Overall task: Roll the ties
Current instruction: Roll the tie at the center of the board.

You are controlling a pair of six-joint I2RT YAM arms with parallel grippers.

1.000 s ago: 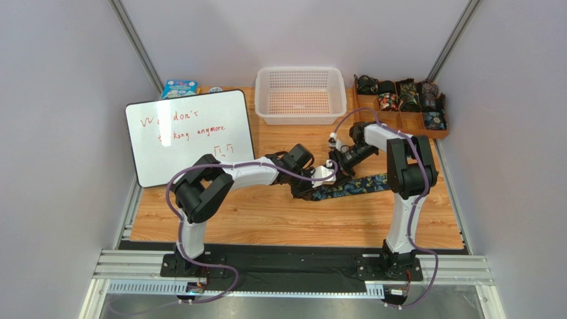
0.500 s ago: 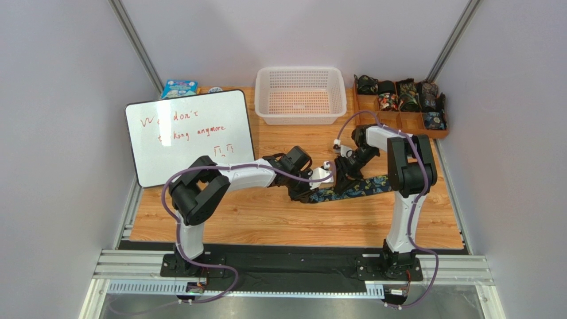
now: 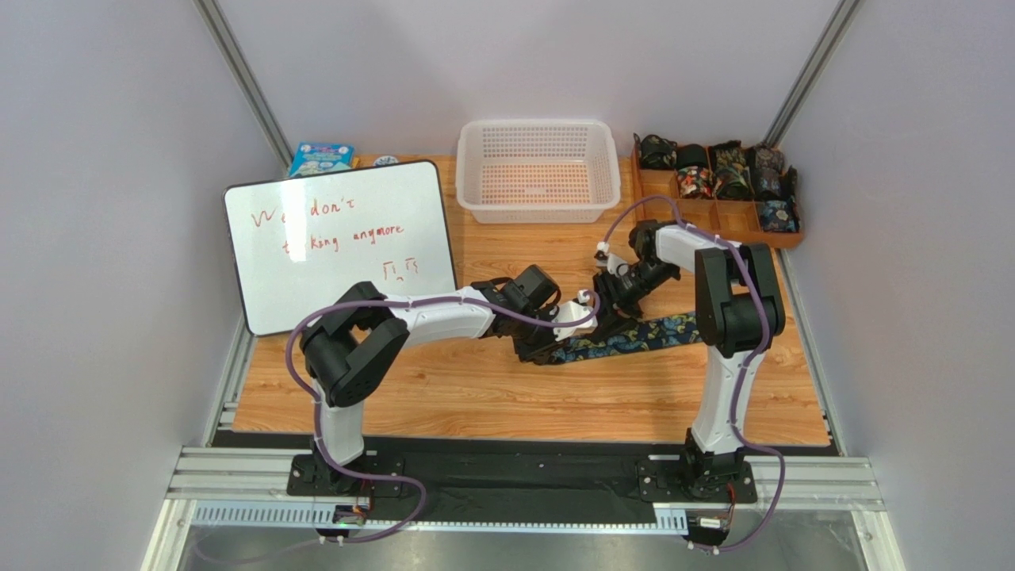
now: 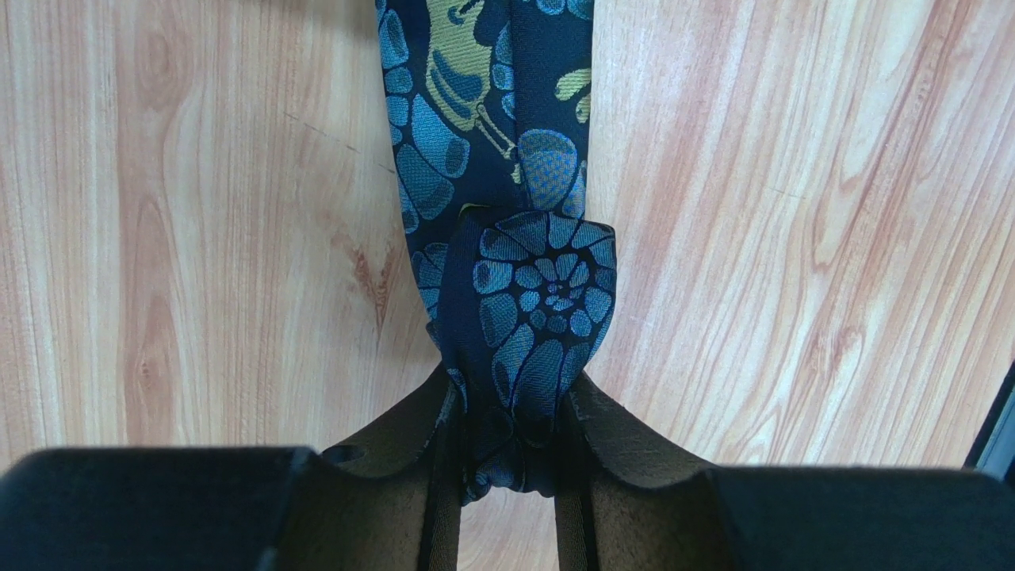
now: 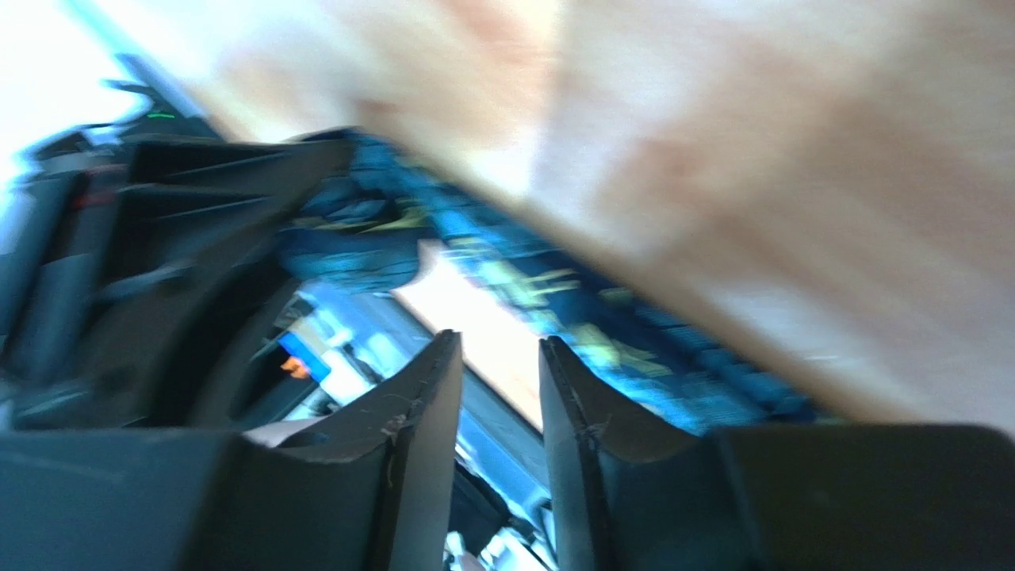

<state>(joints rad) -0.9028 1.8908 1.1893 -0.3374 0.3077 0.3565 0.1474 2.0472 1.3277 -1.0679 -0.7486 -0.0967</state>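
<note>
The left gripper [image 4: 510,414] is clamping the folded end of the black tie [image 4: 530,297] (teal-and-yellow paisley); the right gripper [image 5: 500,375] is gaping narrowly, empty.

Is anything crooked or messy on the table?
The whiteboard lies tilted on the table, at its left side. It seems to poke past the edge, and parts of its red writing look rubbed out. The tie is fine: the left fingers pinch its small rolled end, the rest lying flat.
</note>
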